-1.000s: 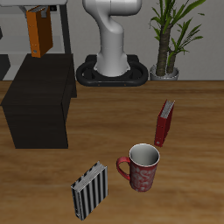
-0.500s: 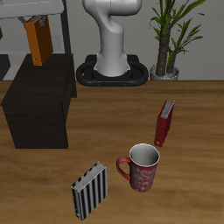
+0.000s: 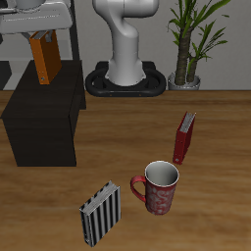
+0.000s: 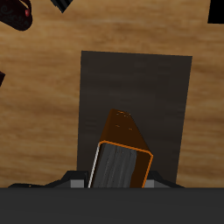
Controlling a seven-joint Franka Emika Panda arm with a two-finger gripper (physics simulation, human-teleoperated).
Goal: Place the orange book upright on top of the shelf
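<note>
The orange book [image 3: 44, 59] hangs upright in my gripper [image 3: 39, 37], just above the back part of the black shelf [image 3: 44, 123], slightly tilted. I cannot tell whether its lower end touches the shelf top. In the wrist view the orange book [image 4: 122, 153] sits between my fingers, seen end-on, with the shelf top [image 4: 131, 87] below it. The gripper is shut on the book.
A dark red book [image 3: 184, 137] stands on the table beside a red patterned mug [image 3: 157, 186]. A black-and-white striped book [image 3: 100, 212] stands near the table's front edge. The robot base [image 3: 127, 74] and a potted plant [image 3: 191, 44] are at the back.
My gripper has lowered the orange book over the last second, bringing it down toward the shelf top. Nothing else has moved.
</note>
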